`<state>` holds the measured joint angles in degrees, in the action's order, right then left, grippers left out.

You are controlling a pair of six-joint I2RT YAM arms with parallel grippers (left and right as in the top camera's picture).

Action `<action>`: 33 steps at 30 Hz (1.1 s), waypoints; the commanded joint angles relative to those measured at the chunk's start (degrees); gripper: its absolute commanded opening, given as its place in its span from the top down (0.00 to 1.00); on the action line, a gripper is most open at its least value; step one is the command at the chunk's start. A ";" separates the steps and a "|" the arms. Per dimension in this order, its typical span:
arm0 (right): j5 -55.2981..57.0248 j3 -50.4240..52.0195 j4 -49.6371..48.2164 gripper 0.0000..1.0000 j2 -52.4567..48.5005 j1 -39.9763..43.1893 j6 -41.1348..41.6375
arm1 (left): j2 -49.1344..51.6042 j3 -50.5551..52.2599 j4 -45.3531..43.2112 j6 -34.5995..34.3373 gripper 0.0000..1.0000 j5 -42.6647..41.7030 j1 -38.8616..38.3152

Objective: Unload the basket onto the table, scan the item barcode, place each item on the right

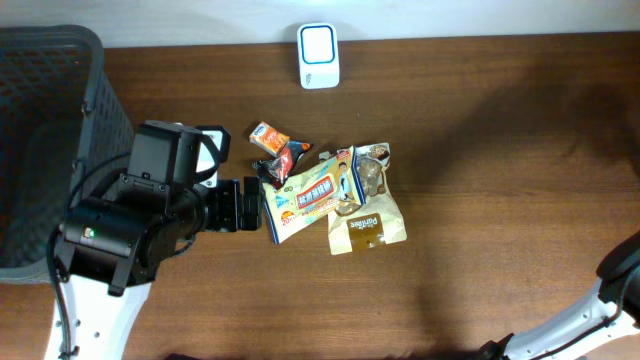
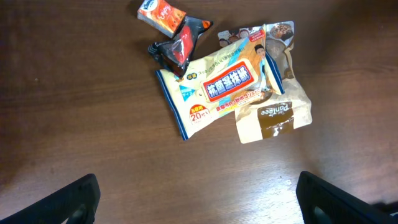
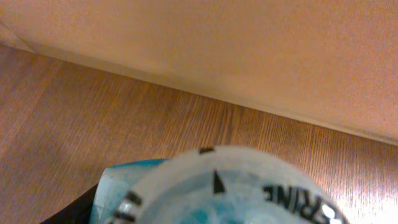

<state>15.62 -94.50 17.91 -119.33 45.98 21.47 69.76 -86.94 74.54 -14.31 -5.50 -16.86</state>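
So, left gripper (image 1: pixel 245 203) spread wide beside the packet pile (image 1: pixel 330 195); right gripper unclear.

Overhead alone shows the white scanner (image 1: pixel 319 55) at the far edge of the counter (image 1: pixel 480 150) and the black basket (image 1: pixel 50 60) at the left. It also shows the left gripper just left of the blue-edged packet (image 1: pixel 305 200), and only a bit of the right arm (image 1: pixel 620 275) at the lower right corner. Left wrist view gives the print. The blue-edged packet is white with an orange label and lies aslant, partly over a brown pouch (image 2: pixel 273 115). A black-and-red wrapper (image 2: pixel 180 46) and a small orange packet (image 2: pixel 160 14) sit at its far-left corner. The two fingertips (image 2: pixel 68 202) stand far apart with bare wood between them, the pile ahead. Right wrist view shows a round white-and-teal thing (image 3: pixel 230 186) with black lettering, close against the lens. Whether the right gripper grips it I cannot tell.
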 commanded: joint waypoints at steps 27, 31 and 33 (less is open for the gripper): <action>-1.27 -1.49 7.87 0.01 13.99 -0.28 -1.51 | -0.07 -0.35 0.11 0.70 0.01 0.42 0.13; -12.87 -1.49 13.88 0.01 21.49 -1.29 -1.53 | -0.07 -0.35 0.11 0.70 0.01 0.44 0.13; -20.00 -1.49 15.61 0.01 24.17 -2.47 -1.53 | -0.07 -0.35 0.11 0.72 0.01 0.42 0.13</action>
<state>8.25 -95.04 31.92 -99.83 45.60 19.53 69.78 -86.94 74.56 -14.31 -5.50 -16.86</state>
